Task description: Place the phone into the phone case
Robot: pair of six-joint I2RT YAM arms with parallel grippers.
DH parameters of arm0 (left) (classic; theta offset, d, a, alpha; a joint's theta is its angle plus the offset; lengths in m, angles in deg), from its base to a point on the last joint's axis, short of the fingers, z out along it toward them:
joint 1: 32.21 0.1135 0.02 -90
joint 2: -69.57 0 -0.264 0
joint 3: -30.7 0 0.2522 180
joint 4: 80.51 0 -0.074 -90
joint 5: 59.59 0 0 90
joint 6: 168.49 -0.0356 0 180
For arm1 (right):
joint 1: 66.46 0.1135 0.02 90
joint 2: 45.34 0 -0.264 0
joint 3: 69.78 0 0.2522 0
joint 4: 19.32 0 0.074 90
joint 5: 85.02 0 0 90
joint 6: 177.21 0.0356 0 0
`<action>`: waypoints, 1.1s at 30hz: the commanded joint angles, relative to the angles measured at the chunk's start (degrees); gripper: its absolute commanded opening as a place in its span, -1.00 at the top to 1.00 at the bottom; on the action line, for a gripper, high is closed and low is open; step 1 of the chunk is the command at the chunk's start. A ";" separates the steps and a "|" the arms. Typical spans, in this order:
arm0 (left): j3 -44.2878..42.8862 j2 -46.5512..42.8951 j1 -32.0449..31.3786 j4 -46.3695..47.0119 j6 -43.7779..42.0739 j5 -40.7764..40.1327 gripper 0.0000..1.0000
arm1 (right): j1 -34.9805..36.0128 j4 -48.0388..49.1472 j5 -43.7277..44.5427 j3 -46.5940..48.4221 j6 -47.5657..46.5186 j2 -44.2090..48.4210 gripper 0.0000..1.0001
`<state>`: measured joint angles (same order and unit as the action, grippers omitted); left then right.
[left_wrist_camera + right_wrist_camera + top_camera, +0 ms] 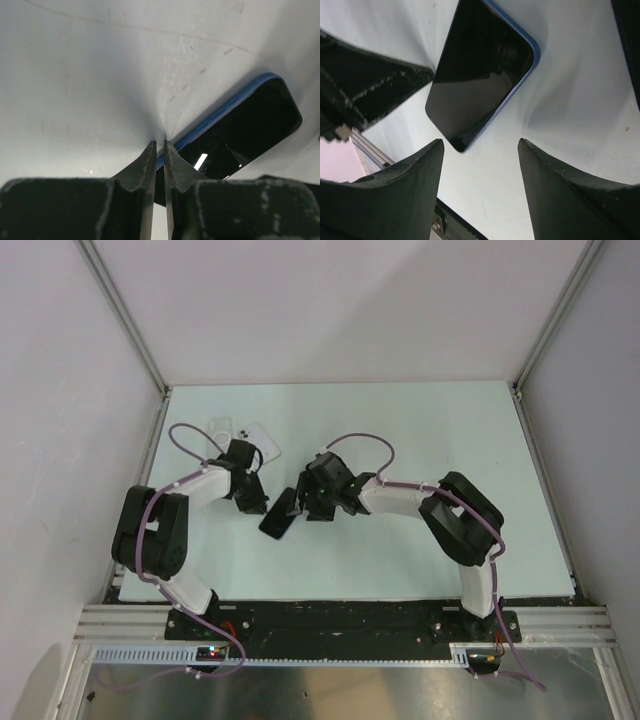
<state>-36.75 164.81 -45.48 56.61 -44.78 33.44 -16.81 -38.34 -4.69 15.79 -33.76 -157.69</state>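
Jaws on the left gripper stand almost together, only a thin slit between them and nothing in it; jaws on the right gripper stand wide apart and empty.

Phone: lies screen up on the counter, between the two grippers; blue rim visible along its long side; not held by either arm. The left fingertips sit just beside that long edge, at one end of it; the right fingertips sit near the other end, short of contact, the handset ahead of their gap.

Phone case: pale, on the counter beyond the left arm, well apart from the phone; partly masked by that arm, so its orientation cannot be told.

Assessment: insertion not yet begun; the step in hand appears to be securing the handset. The narrowed left jaws likely serve as a stop against the edge; the spread right jaws seem set to close across the width. Risk: a flat, slick body may slide off rather than lift.
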 commanded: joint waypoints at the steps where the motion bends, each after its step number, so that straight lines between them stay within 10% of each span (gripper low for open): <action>1: 5.30 -1.38 -2.97 1.31 3.70 2.42 0.69 | -0.08 2.59 1.16 -0.43 2.02 -1.61 -0.32; 21: 12.72 -8.38 -11.23 8.75 12.72 6.13 0.73 | 0.01 -3.67 5.33 5.28 -5.69 -4.75 -0.49; 33: 15.31 -18.85 -1.12 7.59 14.32 -1.88 0.56 | 3.87 -10.26 15.11 6.50 -21.11 -3.66 -0.90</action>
<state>-21.17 150.28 -50.47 64.67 -31.84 35.10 -14.54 -42.80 4.77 21.34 -45.76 -161.04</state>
